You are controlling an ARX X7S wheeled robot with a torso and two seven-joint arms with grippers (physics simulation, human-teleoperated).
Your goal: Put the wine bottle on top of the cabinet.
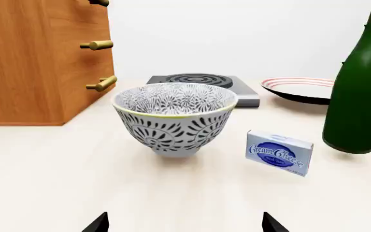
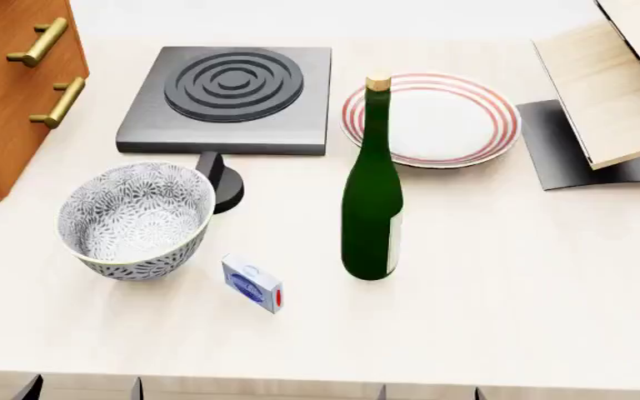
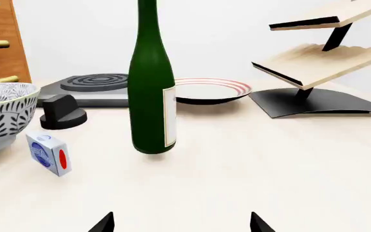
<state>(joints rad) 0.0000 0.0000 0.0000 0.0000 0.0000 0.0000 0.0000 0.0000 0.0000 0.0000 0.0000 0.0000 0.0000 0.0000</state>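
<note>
The wine bottle stands upright near the middle of the head view, on the pale table, its long axis vertical and the cork at the top. In the right wrist view it is almost straight ahead of the right gripper, slightly to the picture's left; for the left gripper it sits at the far right edge, behind the cream cheese box. So your right arm is probably the better placed one, though only the fingertips show. Both pairs of jaws are spread wide, holding nothing. The cabinet fills the upper left corner, beyond the bowl.
</note>
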